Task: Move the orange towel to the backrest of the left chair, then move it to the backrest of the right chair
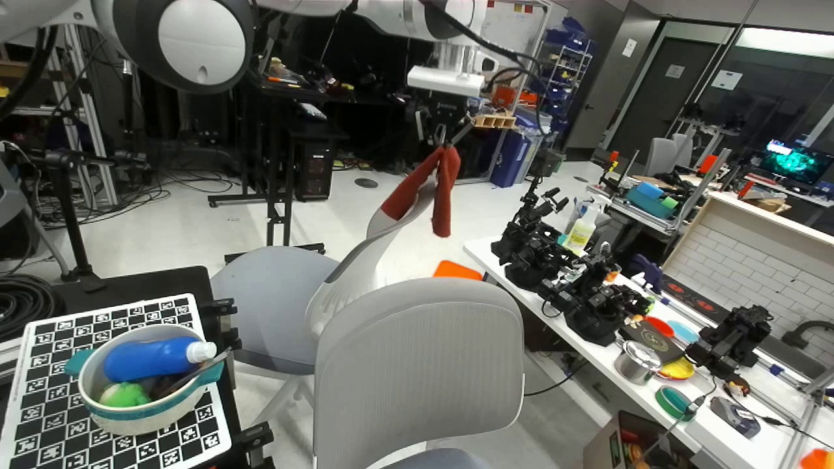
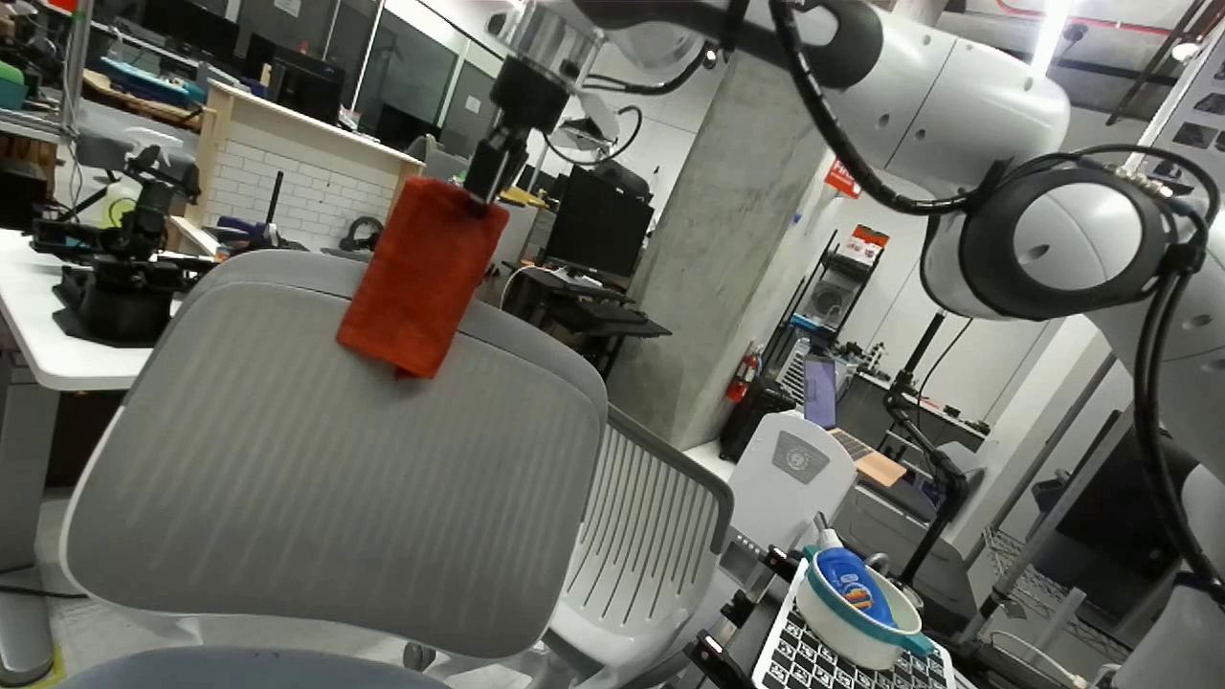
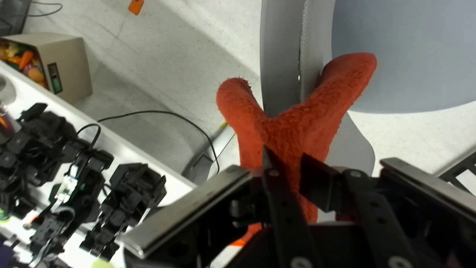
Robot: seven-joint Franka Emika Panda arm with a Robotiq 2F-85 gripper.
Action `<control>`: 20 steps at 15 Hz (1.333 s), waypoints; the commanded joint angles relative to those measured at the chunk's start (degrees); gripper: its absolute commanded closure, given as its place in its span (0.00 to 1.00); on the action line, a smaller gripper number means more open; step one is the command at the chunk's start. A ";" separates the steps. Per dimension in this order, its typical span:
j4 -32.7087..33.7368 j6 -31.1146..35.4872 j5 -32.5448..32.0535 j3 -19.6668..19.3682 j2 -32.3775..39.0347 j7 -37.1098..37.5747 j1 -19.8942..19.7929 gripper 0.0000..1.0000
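The pincer [image 1: 442, 138] pinches the orange towel [image 2: 421, 277] at a fold [image 3: 286, 126] near its middle, so the cloth hangs beneath it like an upside-down V. Under the pincer is a chair's backrest [image 2: 325, 459], its rim [image 3: 281, 56] passing between the two flaps [image 3: 346, 74]; whether the fold touches that rim is hidden. The other chair [image 1: 420, 352] stands lower, off to one side of the pincer. I cannot tell which counts as left, nor whether this is a placing or a lifting.

If placing, the pincer should go straight down — no sideways drift — until the fold sits on the rim with cloth hanging on either side, then spread gently and rise without snagging a flap. If lifting, it should climb until both flaps clear the rim, and only then travel across. The fuzzy cloth will probably cling, so a slow release should do.
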 commanded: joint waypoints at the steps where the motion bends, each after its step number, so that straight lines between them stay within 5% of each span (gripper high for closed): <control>1: 0.57 -1.32 -1.45 -0.54 -4.56 -0.43 1.07 0.97; 20: -4.09 -1.84 -2.06 -7.28 -11.16 12.95 -10.42 0.97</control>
